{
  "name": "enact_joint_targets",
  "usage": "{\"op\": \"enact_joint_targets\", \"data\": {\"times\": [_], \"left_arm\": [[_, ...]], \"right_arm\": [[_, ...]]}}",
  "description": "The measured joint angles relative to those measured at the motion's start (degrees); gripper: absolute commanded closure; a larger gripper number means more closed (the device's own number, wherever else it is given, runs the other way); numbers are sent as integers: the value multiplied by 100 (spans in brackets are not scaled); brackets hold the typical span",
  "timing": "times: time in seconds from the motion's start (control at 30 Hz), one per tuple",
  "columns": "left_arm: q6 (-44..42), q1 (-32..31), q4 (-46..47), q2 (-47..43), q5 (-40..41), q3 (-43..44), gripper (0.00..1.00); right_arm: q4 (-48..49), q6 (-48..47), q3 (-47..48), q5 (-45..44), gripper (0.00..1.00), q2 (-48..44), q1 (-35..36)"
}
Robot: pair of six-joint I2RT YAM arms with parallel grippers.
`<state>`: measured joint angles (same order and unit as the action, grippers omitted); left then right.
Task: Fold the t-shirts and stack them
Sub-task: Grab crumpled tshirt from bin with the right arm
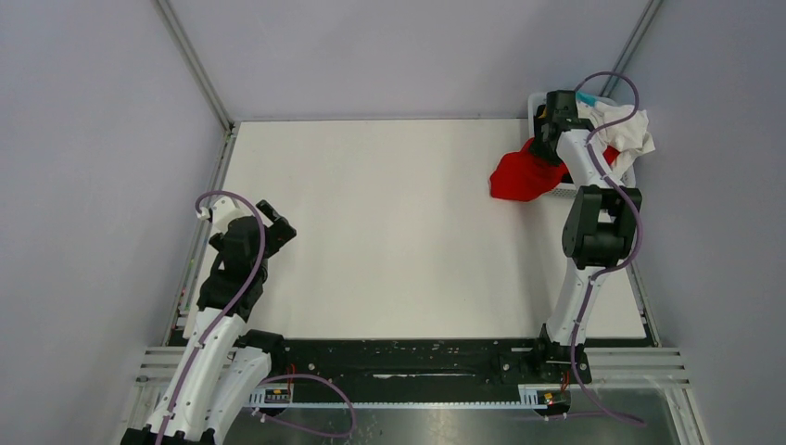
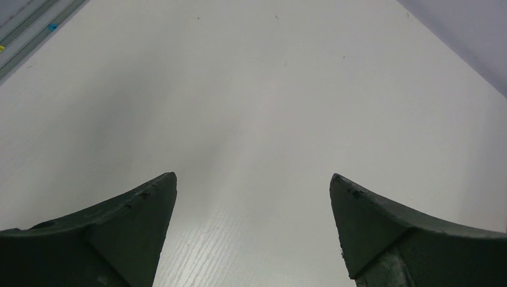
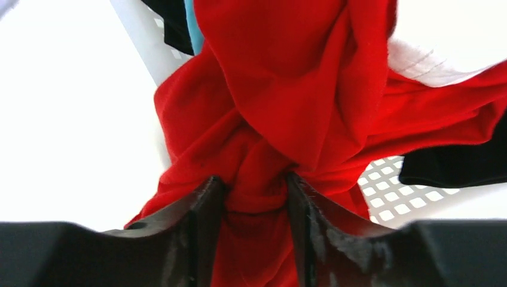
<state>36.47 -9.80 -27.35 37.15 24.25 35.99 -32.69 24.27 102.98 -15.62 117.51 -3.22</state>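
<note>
A bright red t-shirt (image 1: pixel 517 176) hangs bunched over the near-left rim of the white lattice basket (image 1: pixel 536 100) at the table's far right corner, spilling onto the table. My right gripper (image 1: pixel 545 146) reaches down onto it. In the right wrist view its fingers pinch a thick fold of the red t-shirt (image 3: pixel 287 89) at the right gripper (image 3: pixel 256 185). A white t-shirt (image 1: pixel 626 130) lies crumpled on top of the basket, and a teal-blue strip (image 3: pixel 190 24) shows behind. My left gripper (image 1: pixel 271 225) hovers open over the bare left side of the table (image 2: pixel 254 179).
Black cloth (image 3: pixel 454 164) lies on the basket's lattice wall (image 3: pixel 388 191) beside the red shirt. The white table (image 1: pixel 389 232) stretches between the arms. Grey walls close in behind and on both sides, with a metal rail along the table's left edge (image 2: pixel 36 36).
</note>
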Motion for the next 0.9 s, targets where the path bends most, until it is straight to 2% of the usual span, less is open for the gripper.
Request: {"op": "enact_joint_targets", "data": {"times": [0.1,0.23,0.57,0.9], "left_arm": [[0,0,-2,11,2,0,1],[0,0,-2,11,2,0,1],[0,0,-4,2,2,0,1],[2,0,-9,-138,2,0,1]], "right_arm": [[254,155,-160,7,71,-31,0],[557,264,-535,13,100,-243,-17],[739,120,-992,111,100,-1233,-96],[1141,-269,474,177,100,-2505,-107]]}}
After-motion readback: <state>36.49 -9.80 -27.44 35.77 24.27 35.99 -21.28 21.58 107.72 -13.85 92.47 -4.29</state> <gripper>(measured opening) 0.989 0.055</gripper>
